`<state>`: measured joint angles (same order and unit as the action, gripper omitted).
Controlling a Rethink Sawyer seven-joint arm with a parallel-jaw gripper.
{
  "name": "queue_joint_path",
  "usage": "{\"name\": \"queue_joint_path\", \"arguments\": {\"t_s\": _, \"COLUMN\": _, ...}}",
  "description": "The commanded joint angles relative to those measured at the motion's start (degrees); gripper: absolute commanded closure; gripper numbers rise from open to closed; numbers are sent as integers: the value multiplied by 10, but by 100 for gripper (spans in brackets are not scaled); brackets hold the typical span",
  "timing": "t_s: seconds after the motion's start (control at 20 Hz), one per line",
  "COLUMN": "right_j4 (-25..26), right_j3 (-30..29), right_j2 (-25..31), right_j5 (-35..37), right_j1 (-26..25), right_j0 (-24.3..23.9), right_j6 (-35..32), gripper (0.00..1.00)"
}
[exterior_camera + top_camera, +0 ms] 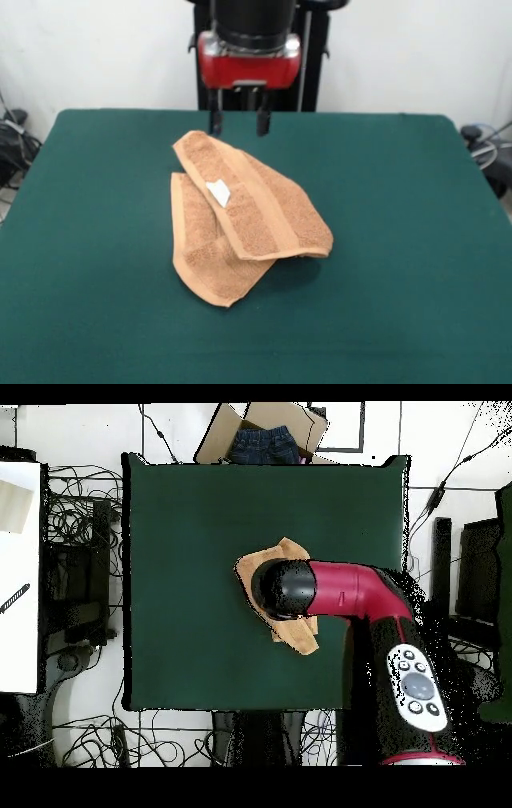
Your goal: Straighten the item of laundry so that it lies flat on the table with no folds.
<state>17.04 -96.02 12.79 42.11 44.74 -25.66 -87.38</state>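
1. Near the table's (416, 240) middle lies one towel (240, 232), folded over itself: a top layer crosses a lower one, and a border band runs along the upper flap.
2. Only the front view shows the small white tag (218, 192) on the top layer, and the gripper (238, 122) with its two dark fingers spread apart, holding nothing, poised over the towel's far corner.
3. Only the overhead view shows the arm (345, 589) reaching over the towel (292, 634) and, past the table's (190, 564) edge, one cardboard box (262, 432) with dark jeans (264, 446) inside and many cables (80, 514) on the floor.
4. From above, the arm's black end hides most of the towel and the whole gripper; only the towel's edges show.
5. Seen from the front, the arm is cut off at the top edge.
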Motion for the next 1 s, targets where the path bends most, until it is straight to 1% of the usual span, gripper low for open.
{"name": "queue_joint_path", "arguments": {"t_s": 0.05, "right_j4": 31, "right_j3": 44, "right_j2": 81, "right_j5": 40, "right_j1": -92, "right_j0": -30, "right_j6": 114, "gripper": 0}}
{"name": "queue_joint_path", "arguments": {"t_s": 0.25, "right_j4": 58, "right_j3": 54, "right_j2": 88, "right_j5": 5, "right_j1": -124, "right_j0": -36, "right_j6": 117, "gripper": 0}}
{"name": "queue_joint_path", "arguments": {"t_s": 0.5, "right_j4": 81, "right_j3": 74, "right_j2": 94, "right_j5": 3, "right_j1": -141, "right_j0": -26, "right_j6": 102, "gripper": 0}}
{"name": "queue_joint_path", "arguments": {"t_s": 0.85, "right_j4": 106, "right_j3": 88, "right_j2": 106, "right_j5": -20, "right_j1": -171, "right_j0": -30, "right_j6": 93, "gripper": 0}}
{"name": "queue_joint_path", "arguments": {"t_s": 1.0, "right_j4": 120, "right_j3": 93, "right_j2": 114, "right_j5": -25, "right_j1": -180, "right_j0": -37, "right_j6": 102, "gripper": 0}}
